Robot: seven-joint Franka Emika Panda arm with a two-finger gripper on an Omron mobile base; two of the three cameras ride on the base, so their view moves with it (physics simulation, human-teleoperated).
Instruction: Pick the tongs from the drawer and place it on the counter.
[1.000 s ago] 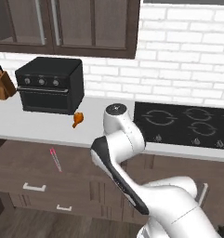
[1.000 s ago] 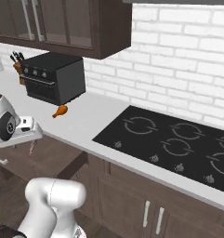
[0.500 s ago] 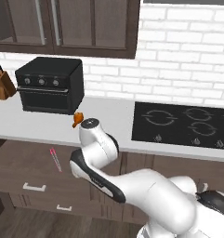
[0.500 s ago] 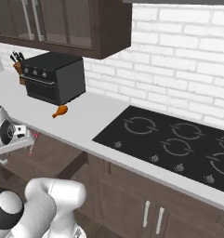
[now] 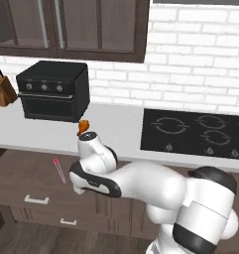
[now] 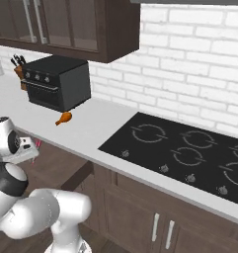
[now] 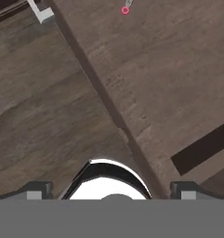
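The pink tongs (image 5: 58,170) lie in the open dark brown drawer (image 5: 22,173), below the light grey counter (image 5: 116,130). My arm bends down over the drawer's right part, and the hand hangs just right of the tongs. From the right base view a bit of the tongs (image 6: 38,144) peeks out beside the hand. In the hand view the gripper (image 7: 111,191) is open, its fingertips (image 7: 36,190) wide apart with nothing between them. It looks down at the drawer floor (image 7: 169,83), with the tongs' end (image 7: 126,7) at the top edge.
An orange-brown drumstick (image 5: 83,127) lies on the counter in front of a black toaster oven (image 5: 54,91). A knife block (image 5: 3,89) stands at the far left. The black stovetop (image 5: 195,131) takes the counter's right side. The drawer's silver handle (image 5: 36,200) faces forward.
The arm has swung left, with the hand still at about counter height above the open drawer. The tongs and the drumstick have not moved.
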